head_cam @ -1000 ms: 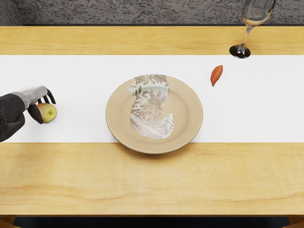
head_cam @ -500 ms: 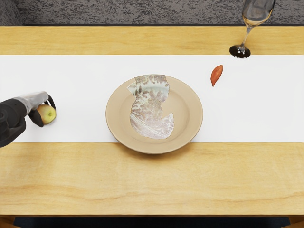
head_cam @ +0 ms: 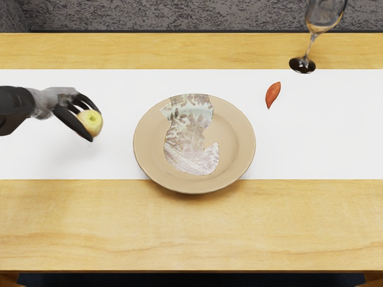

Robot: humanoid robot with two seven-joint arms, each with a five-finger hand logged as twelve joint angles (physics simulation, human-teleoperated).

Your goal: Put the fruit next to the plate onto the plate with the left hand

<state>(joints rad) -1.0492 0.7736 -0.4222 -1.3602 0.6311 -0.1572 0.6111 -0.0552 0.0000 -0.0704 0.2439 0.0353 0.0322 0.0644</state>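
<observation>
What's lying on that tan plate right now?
Only an irregular mottled grey-white piece lies on the plate; whatever is beneath it is covered. The left hand holds the apple beside it.

Runner (head_cam: 323, 143) lay across the worktop (head_cam: 191, 227) from left edge to right edge of frame, with bare worktop before and behind it. Plate (head_cam: 239, 140) at frame centre, on the runner, near rim over the runner's front edge. Flat irregular piece (head_cam: 188, 134) in the plate, left of its middle. Fruit (head_cam: 91, 121) at mid-left, left of the plate and apart from it, between the fingers (head_cam: 78, 124) of the left hand (head_cam: 66, 107). Slice (head_cam: 273, 94) on the runner, upper right of the plate. Glass (head_cam: 302, 64) at upper right, on worktop behind the runner.
</observation>
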